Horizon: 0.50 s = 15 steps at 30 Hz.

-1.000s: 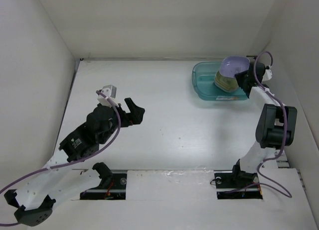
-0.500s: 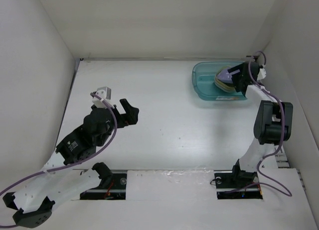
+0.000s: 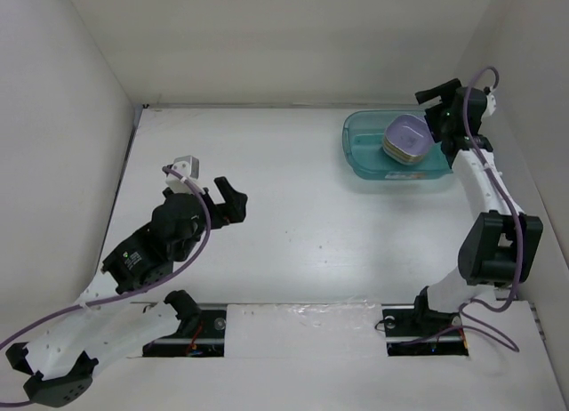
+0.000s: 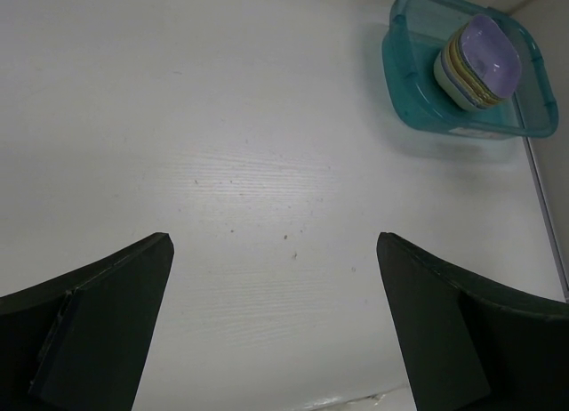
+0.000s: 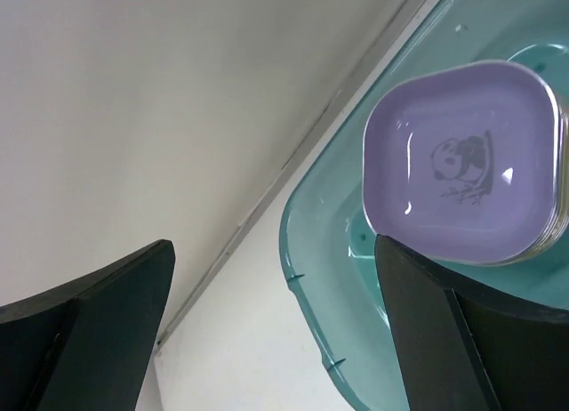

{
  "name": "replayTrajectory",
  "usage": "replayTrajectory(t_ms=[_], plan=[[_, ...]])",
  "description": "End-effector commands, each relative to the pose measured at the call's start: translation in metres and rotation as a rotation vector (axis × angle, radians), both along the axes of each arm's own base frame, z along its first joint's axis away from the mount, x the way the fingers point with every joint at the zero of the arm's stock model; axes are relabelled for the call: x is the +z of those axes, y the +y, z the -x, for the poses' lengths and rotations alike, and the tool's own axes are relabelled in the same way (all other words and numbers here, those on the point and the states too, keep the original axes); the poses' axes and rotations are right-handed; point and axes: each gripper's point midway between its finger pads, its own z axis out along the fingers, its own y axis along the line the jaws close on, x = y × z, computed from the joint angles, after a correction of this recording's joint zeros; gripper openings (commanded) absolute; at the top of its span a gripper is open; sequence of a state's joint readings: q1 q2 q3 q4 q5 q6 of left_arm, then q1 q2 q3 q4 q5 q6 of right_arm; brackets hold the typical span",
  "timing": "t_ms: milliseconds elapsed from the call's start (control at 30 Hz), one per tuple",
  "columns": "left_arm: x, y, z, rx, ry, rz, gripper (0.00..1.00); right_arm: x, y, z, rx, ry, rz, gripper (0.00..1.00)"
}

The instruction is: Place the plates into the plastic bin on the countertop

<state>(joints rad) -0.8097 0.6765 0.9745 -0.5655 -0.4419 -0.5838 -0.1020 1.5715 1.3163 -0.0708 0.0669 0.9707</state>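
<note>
The teal plastic bin (image 3: 363, 158) stands at the back right of the white countertop (image 3: 302, 206). Inside it the plates (image 3: 407, 138) are stacked, with a purple one showing a panda print (image 5: 462, 175) lying flat on top. My right gripper (image 3: 436, 119) hangs open just behind and to the right of the stack, touching nothing. In the right wrist view the right gripper (image 5: 274, 246) looks down past the bin's rim (image 5: 307, 278). My left gripper (image 3: 229, 200) is open over the left middle of the countertop, far from the bin (image 4: 404, 73) and the stack of plates (image 4: 484, 60).
White walls close in the countertop on the left, back and right. The bin sits close to the right wall and the back corner. A seam runs along the foot of the back wall (image 5: 267, 184).
My right gripper has opened and let go of the purple plate, which now lies flat on the stack. The gripper has pulled up and back to the right. The left arm drew back slightly.
</note>
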Motion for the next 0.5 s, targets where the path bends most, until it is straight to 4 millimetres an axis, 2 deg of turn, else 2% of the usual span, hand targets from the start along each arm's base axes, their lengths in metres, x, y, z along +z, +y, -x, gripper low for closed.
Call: replayTrajectory(t_ms=[0, 33, 100, 133, 167, 200, 233, 267, 300, 333, 367, 467], plan=[[0.005, 0.002, -0.004, 0.017, -0.029, 0.003, 0.99, -0.005, -0.011, -0.001, 0.035, 0.068, 0.026, 1.0], [0.005, 0.002, -0.004, 0.02, -0.027, 0.011, 0.99, -0.018, -0.009, 0.003, 0.058, 0.125, 0.039, 1.0], [0.006, 0.003, -0.005, 0.03, -0.029, 0.008, 0.99, -0.018, -0.005, 0.006, 0.079, 0.128, 0.068, 1.0], [0.004, 0.006, -0.005, 0.047, -0.024, 0.005, 0.99, 0.003, 0.003, 0.011, 0.111, 0.072, 0.103, 1.0], [0.005, 0.01, -0.007, 0.069, -0.031, -0.002, 0.99, 0.011, 0.01, 0.017, 0.131, 0.055, 0.124, 1.0], [0.0, 0.014, -0.006, 0.093, -0.014, -0.002, 0.99, 0.038, 0.029, 0.029, 0.188, -0.002, 0.196, 1.0], [0.001, 0.016, -0.007, 0.107, -0.013, -0.013, 0.99, 0.038, 0.042, 0.029, 0.216, -0.006, 0.197, 1.0], [0.0, 0.019, -0.007, 0.129, -0.007, -0.007, 0.99, 0.055, 0.052, 0.049, 0.256, -0.019, 0.283, 1.0], [-0.003, 0.026, -0.01, 0.174, -0.002, -0.02, 0.99, 0.062, 0.06, 0.059, 0.263, -0.023, 0.337, 1.0], [-0.004, 0.031, -0.009, 0.199, 0.006, -0.028, 0.99, 0.073, 0.087, 0.072, 0.326, -0.042, 0.39, 1.0], [-0.001, 0.034, -0.009, 0.219, 0.001, -0.02, 0.99, 0.081, 0.091, 0.096, 0.353, -0.028, 0.471, 1.0], [0.004, 0.053, -0.009, 0.307, -0.015, -0.041, 0.99, 0.096, 0.12, 0.142, 0.426, -0.049, 0.591, 1.0]])
